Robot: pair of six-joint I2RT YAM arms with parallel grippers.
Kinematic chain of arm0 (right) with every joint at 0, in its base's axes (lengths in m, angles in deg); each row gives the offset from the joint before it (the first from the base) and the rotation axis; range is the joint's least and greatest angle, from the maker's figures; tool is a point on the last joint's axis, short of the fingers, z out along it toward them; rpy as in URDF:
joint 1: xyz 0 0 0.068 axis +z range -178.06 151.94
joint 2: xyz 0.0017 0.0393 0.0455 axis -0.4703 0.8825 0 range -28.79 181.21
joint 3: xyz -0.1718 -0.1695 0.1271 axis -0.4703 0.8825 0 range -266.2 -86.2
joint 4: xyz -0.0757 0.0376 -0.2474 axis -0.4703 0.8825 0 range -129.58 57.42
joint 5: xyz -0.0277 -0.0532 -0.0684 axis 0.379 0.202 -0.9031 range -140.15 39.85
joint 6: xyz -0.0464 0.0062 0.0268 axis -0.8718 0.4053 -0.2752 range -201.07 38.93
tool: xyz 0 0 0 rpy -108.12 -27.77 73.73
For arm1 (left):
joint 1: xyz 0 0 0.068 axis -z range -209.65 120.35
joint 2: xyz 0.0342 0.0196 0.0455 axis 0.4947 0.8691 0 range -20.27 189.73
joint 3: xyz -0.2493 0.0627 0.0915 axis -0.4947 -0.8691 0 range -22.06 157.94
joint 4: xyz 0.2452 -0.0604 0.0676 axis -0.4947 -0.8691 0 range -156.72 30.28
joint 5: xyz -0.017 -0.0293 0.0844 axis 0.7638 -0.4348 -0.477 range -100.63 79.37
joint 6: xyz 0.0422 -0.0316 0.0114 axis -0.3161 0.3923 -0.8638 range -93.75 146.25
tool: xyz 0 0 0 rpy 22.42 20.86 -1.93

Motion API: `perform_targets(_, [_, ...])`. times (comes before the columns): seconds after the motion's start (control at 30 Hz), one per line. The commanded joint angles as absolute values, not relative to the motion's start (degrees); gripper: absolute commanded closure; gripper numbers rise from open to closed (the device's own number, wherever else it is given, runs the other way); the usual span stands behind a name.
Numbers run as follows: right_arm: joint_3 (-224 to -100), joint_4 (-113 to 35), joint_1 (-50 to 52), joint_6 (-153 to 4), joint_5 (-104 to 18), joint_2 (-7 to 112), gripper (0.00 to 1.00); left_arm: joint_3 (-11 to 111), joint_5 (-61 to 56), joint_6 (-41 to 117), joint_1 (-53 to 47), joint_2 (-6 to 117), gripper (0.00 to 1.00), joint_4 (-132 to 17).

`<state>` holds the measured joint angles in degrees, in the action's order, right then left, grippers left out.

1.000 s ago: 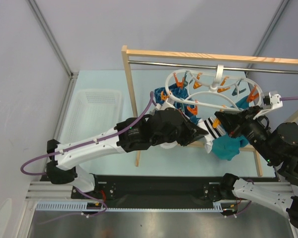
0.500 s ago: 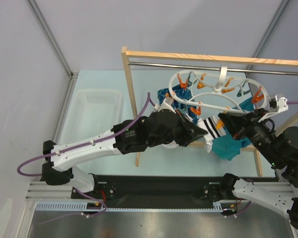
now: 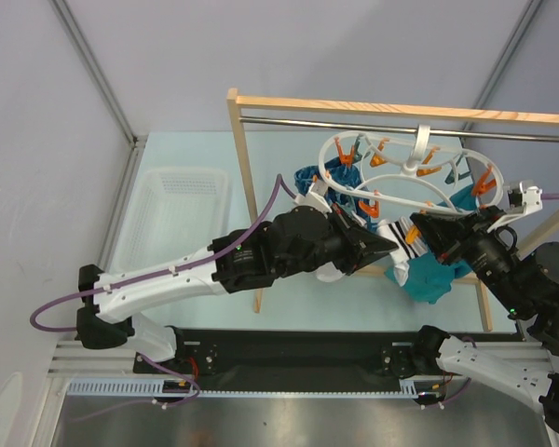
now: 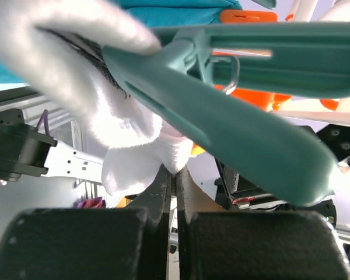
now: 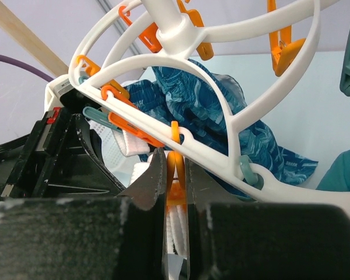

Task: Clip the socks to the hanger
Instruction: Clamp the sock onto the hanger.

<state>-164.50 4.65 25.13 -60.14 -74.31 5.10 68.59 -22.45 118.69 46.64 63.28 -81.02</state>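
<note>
Rightward is where the hanger (image 3: 419, 149) has shifted slightly over the last second, and both arms have followed it a little. The left gripper (image 3: 384, 250) sits below the hanger's near rim with its jaws pressed almost together on a fold of the white sock (image 3: 405, 240). In the left wrist view, that fabric (image 4: 122, 140) bunches just above the fingertips (image 4: 163, 181), with a teal clip (image 4: 233, 134) crossing close in front. The right gripper (image 3: 424, 228) faces it from the other side, jaws drawn narrow around an orange clip (image 5: 175, 169) that hangs from the ring (image 5: 172, 29). The striped cuff shows just beneath that clip (whether it is inside the clip's mouth cannot be told). Room here is tight: the two grippers nearly meet under the rim, the teal garment (image 3: 433, 275) hangs against the right arm, the blue patterned cloth (image 3: 309, 177) lies just behind the left wrist, and the wooden rack post (image 3: 247, 186) stands beside the left forearm. Freer space lies leftward, toward the white basket (image 3: 188, 171).
</note>
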Motion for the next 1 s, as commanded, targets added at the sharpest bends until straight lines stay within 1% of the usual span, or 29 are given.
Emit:
perform_targets(0.0, [-163.2,12.5,25.6,-60.1,-72.3,4.8,1.00,67.5,-22.1,117.7,46.9,61.1,1.00,-77.6])
perform_targets(0.03, [-163.2,12.5,25.6,-60.0,-72.5,4.6,0.97,67.3,-22.2,117.6,46.8,60.8,1.00,-77.4])
perform_targets(0.07, [-163.2,12.5,25.6,-59.9,-72.7,4.4,0.93,67.2,-22.6,117.5,46.9,60.7,1.00,-77.3])
perform_targets(0.1, [-163.2,12.5,25.6,-60.0,-72.8,4.3,0.92,67.1,-22.7,117.4,46.9,60.6,1.00,-77.4])
perform_targets(0.17, [-163.3,12.5,25.6,-60.0,-72.9,4.3,0.86,67.2,-22.8,117.4,46.9,60.6,1.00,-77.4])
perform_targets(0.27, [-163.5,12.7,25.6,-59.5,-72.7,4.5,0.72,67.3,-22.6,117.4,46.9,61.0,1.00,-77.0])
perform_targets(0.33, [-163.5,12.5,25.6,-59.4,-72.6,4.4,0.68,67.5,-22.3,117.3,46.8,61.2,1.00,-76.9])
perform_targets(0.37, [-163.5,12.5,25.6,-59.3,-72.5,4.4,0.65,67.5,-22.3,117.4,46.9,61.3,1.00,-76.7])
perform_targets(0.5, [-163.8,12.4,25.7,-59.2,-71.9,4.6,0.60,67.7,-22.4,116.6,46.9,61.7,1.00,-75.7])
perform_targets(0.6, [-164.2,12.6,25.6,-59.3,-71.9,4.5,0.49,67.4,-22.1,115.1,46.8,61.9,1.00,-74.3])
perform_targets(0.63, [-164.3,12.8,25.6,-58.9,-72.4,4.4,0.42,67.2,-22.1,114.8,46.9,61.8,1.00,-74.0])
perform_targets(0.67, [-164.5,13.0,25.6,-58.9,-72.6,4.4,0.38,66.6,-22.1,114.1,46.8,61.7,1.00,-73.0])
perform_targets(0.77, [-165.5,14.0,25.6,-58.4,-73.6,4.4,0.27,65.7,-22.8,113.6,46.7,61.0,0.79,-72.5])
perform_targets(0.8, [-165.9,14.6,25.6,-58.3,-73.7,4.4,0.24,65.4,-23.0,112.6,46.7,60.9,0.62,-72.7])
perform_targets(0.83, [-166.2,14.9,25.6,-58.1,-74.1,4.5,0.18,65.4,-23.6,112.2,46.7,60.7,0.52,-73.1])
perform_targets(0.87, [-166.5,15.3,25.6,-57.7,-74.3,4.5,0.14,65.4,-23.8,111.3,46.7,60.6,0.44,-73.5])
perform_targets(0.9, [-166.9,16.4,25.6,-57.5,-74.5,4.7,0.12,65.4,-23.8,111.0,46.7,60.6,0.30,-74.7])
perform_targets(0.93, [-167.5,16.8,25.6,-57.3,-74.7,5.1,0.08,65.4,-23.9,110.8,46.7,60.6,0.19,-75.0])
perform_targets(0.97, [-167.8,17.3,25.6,-57.1,-74.8,5.1,0.07,65.0,-23.9,110.6,46.7,60.5,0.15,-75.2])
